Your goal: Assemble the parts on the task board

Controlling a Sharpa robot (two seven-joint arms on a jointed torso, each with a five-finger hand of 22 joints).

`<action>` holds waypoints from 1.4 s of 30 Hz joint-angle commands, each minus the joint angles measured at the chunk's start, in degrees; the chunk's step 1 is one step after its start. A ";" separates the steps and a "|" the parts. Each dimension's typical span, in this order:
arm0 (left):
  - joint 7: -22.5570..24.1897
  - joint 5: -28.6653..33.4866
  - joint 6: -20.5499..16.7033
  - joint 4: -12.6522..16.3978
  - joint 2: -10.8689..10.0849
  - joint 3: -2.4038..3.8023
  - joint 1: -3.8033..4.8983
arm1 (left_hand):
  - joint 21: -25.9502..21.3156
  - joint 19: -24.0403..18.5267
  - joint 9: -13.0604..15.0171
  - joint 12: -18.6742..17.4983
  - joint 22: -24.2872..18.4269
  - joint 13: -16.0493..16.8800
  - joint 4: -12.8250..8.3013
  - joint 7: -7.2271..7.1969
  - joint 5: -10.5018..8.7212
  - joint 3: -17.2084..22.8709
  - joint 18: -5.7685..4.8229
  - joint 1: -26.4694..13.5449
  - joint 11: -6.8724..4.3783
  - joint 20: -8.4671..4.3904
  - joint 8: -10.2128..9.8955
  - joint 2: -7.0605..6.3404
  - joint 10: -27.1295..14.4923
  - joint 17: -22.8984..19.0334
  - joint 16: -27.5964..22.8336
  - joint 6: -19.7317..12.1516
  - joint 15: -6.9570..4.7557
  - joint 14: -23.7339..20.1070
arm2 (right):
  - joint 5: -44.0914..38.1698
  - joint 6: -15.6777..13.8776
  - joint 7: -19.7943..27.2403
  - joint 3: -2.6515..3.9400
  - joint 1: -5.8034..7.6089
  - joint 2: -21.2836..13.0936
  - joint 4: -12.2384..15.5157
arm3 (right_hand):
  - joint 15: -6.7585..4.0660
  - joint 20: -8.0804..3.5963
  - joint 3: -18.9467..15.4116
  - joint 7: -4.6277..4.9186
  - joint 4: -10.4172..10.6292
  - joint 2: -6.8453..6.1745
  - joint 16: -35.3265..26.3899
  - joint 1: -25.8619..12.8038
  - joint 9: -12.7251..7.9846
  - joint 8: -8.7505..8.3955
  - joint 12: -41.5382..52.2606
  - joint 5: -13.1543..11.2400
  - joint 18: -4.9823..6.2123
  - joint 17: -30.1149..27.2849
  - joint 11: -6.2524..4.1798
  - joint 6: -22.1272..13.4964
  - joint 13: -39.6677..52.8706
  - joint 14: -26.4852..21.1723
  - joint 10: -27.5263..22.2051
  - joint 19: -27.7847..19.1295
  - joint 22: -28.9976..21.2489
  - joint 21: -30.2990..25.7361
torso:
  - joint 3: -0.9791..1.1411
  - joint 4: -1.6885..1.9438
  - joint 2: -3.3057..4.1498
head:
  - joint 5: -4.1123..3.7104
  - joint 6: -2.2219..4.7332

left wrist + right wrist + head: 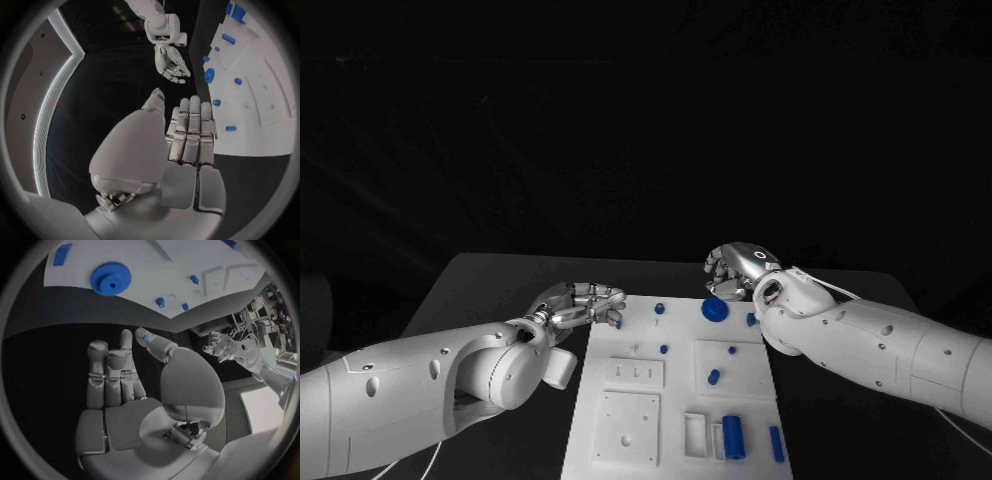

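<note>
The white task board point(629, 345) lies in the middle of the table. A blue gear point(715, 310) sits near its far edge, and small blue pegs point(714, 377) stand further in. A blue cylinder point(733, 436) and a thin blue bar point(776, 443) lie at the near right. My left hand point(581, 303) hovers by the board's far left corner, fingers straight and side by side point(190, 132), holding nothing. My right hand point(740, 270) hangs just beyond the far edge, close to the gear point(110, 278). Its fingers point(112, 375) are curled and hold nothing.
Square recessed plates point(627, 425) take up the board's near left. Black table point(488, 285) surrounds the board on all sides. In the left wrist view the right hand point(170, 62) is over the table beyond the board's edge point(262, 145).
</note>
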 commanded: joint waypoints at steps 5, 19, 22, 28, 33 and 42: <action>1.02 -0.25 0.53 0.37 0.07 0.06 0.06 | -0.19 -0.25 0.12 -0.41 -0.09 -0.04 0.05 -0.15 0.19 -0.28 1.03 0.72 0.04 -0.09 -0.44 -0.03 -0.27 0.07 -0.28 0.27 0.10 0.24 | 0.11 7.17 1.31 -0.03 -0.10 0.81 -2.31 | -0.75 -0.84 -2.52 -0.40 0.19 -0.63 1.88 -1.35 0.62 -1.10 21.29 0.55 3.14 0.55 -0.79 -0.83 31.72 0.57 -9.18 0.64 1.34 1.38 | 0.88 -0.72 -0.27 | -0.12 -0.04; 0.90 -0.31 1.14 -0.05 0.55 0.05 0.05 | -0.19 -0.25 0.14 -0.56 -0.10 -0.05 0.06 -0.20 0.19 -0.35 1.02 0.78 0.04 -0.09 -0.54 -0.03 -0.40 0.11 -0.31 0.19 0.11 0.25 | 0.13 11.57 0.73 -0.05 -1.98 1.97 -6.50 | 0.58 -2.06 -6.60 0.54 -0.73 0.62 9.88 -5.08 -0.78 -3.81 43.89 3.91 3.14 8.86 0.43 -4.91 50.82 -0.91 -12.98 0.84 1.35 8.58 | 1.01 -0.59 -0.22 | -0.84 -0.90; 0.73 -0.31 1.32 -0.18 0.63 0.03 0.05 | -0.19 -0.25 0.15 -0.57 -0.10 -0.05 0.07 -0.21 0.19 -0.35 1.01 0.77 0.04 -0.08 -0.55 -0.02 -0.40 0.11 -0.32 0.20 0.11 0.25 | 0.13 12.06 0.74 -0.05 -2.15 1.90 -6.80 | 0.55 -2.19 -6.46 0.50 -0.73 0.72 10.03 -4.93 -0.78 -3.79 44.69 3.52 3.14 9.21 0.40 -4.95 51.18 -0.93 -12.84 0.81 1.31 8.97 | 0.96 -0.58 -0.22 | -0.94 -1.14; 0.73 -0.37 1.40 -0.19 0.75 0.03 0.05 | -0.20 -0.27 0.17 -0.58 -0.11 -0.04 0.09 -0.22 0.17 -0.39 1.00 0.74 0.02 -0.07 -0.56 -0.02 -0.39 0.12 -0.34 0.21 0.12 0.24 | 0.64 12.29 1.09 -0.05 -2.69 2.76 -8.07 | 0.53 -2.32 -6.54 0.48 -0.57 0.70 10.15 -5.14 -0.85 -3.95 45.21 3.45 3.14 9.59 0.37 -5.33 51.37 -0.96 -12.88 0.75 1.27 9.38 | 0.90 -0.75 -0.25 | -0.84 -1.21; 0.69 -0.37 1.49 -0.38 0.99 0.03 0.04 | -0.20 -0.27 0.18 -0.60 -0.11 -0.04 0.09 -0.23 0.17 -0.40 1.00 0.73 0.01 -0.07 -0.57 -0.01 -0.39 0.13 -0.35 0.22 0.12 0.24 | 0.81 12.00 1.28 -0.05 -3.50 3.55 -9.23 | 0.53 -2.36 -6.54 0.49 -0.51 0.75 10.16 -5.20 -0.85 -3.97 45.18 3.47 3.14 9.70 0.38 -5.41 51.33 -0.98 -13.04 0.71 1.26 9.47 | 0.91 -0.49 -0.23 | -0.83 -1.35; 0.50 -0.37 1.54 -0.56 1.17 0.02 0.03 | -0.20 -0.28 0.20 -0.63 -0.12 -0.04 0.10 -0.23 0.16 -0.43 0.99 0.70 0.00 -0.07 -0.60 -0.01 -0.39 0.14 -0.37 0.21 0.13 0.24 | 1.55 12.05 1.74 -0.05 -3.99 4.27 -10.33 | 0.51 -2.45 -6.16 0.46 -0.48 1.25 10.11 -4.89 -0.84 -3.95 45.20 3.40 3.14 9.95 0.36 -5.51 51.22 -1.04 -13.36 0.52 1.21 9.69 | 0.91 -0.53 -0.20 | -0.29 -1.44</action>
